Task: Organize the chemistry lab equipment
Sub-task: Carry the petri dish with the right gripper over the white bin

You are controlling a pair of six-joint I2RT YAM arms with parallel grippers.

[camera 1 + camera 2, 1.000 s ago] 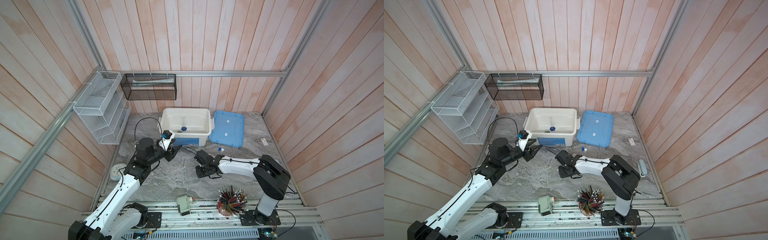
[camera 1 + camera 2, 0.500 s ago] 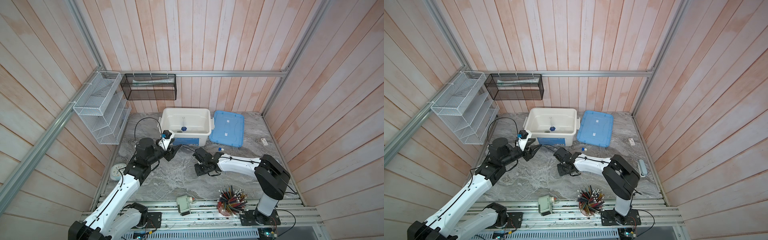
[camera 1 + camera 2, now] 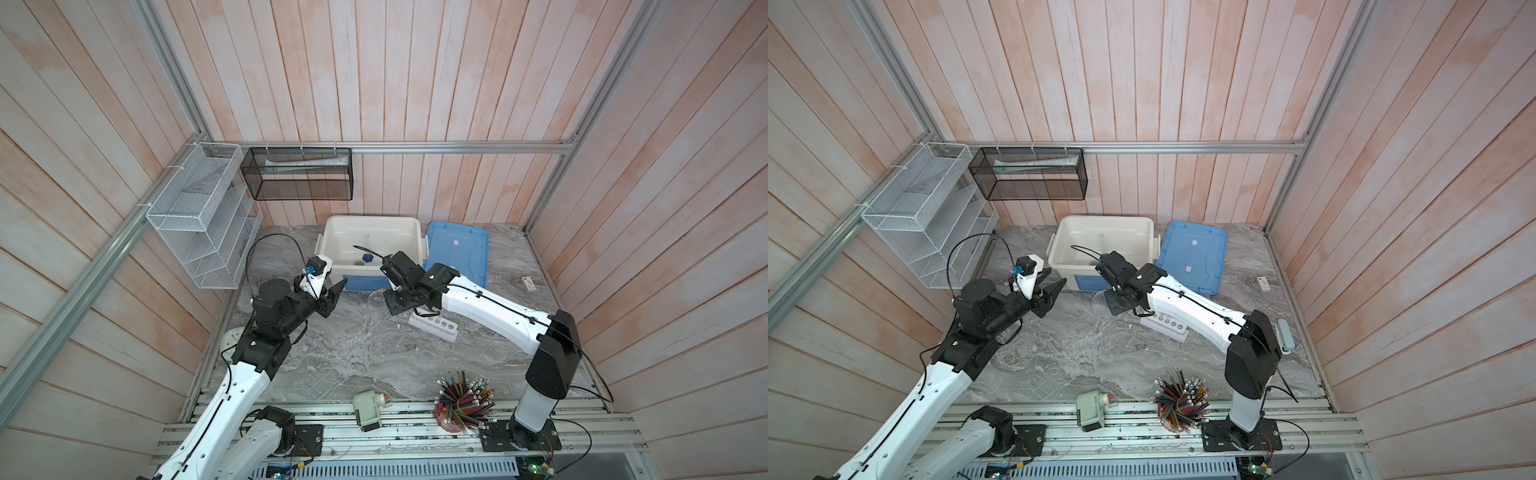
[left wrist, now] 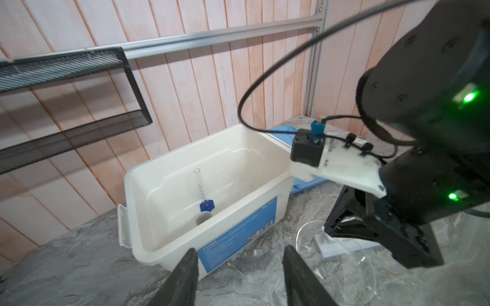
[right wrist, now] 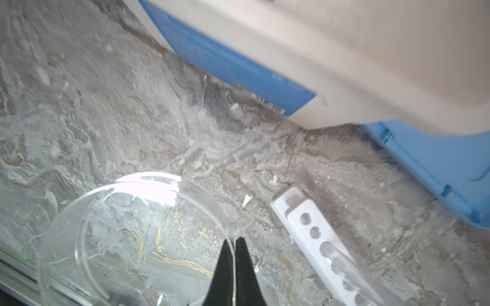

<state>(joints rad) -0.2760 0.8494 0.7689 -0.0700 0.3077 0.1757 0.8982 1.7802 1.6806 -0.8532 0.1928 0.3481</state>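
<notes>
Jaws of left gripper (image 4: 238,254) apart, empty, hovering before white tub (image 4: 138,212). Tub holds blue-based cylinder (image 4: 204,190), standing, with small white cup (image 4: 202,218) just beside it. Jaws of right gripper (image 5: 234,243) together on rim of clear dish (image 5: 132,238), near tub front. Thin-edge pinch may pivot: lift slowly, clear tub wall, lower away from cylinder. Rack (image 5: 318,238) on table; blue lid (image 3: 457,253) beyond.

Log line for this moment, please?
right gripper: shut on clear round dish rim | left gripper: open, empty, facing white plastic bin | white six-hole rack: beside dish
</notes>
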